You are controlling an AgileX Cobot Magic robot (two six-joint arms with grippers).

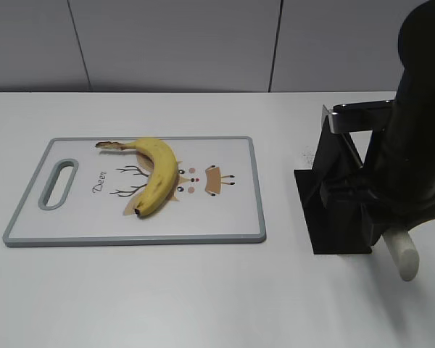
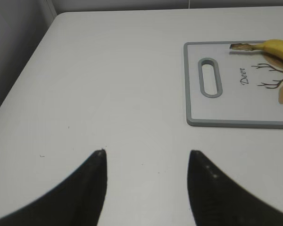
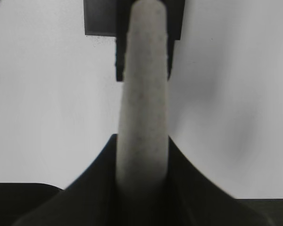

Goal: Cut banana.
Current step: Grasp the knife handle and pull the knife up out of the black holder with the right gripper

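The white surface carries a grey-rimmed cutting board and, well to its right, a black knife stand. The right end effector is clamped on a pale knife handle at the stand. The left end effector hangs spread wide, holding nothing. The banana lies whole and unpeeled on the board.

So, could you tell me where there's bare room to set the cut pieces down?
Free: the cutting board's right half beside the banana, and the table between board and black knife stand. Crowded: around the stand, where the right gripper holds a pale handle.
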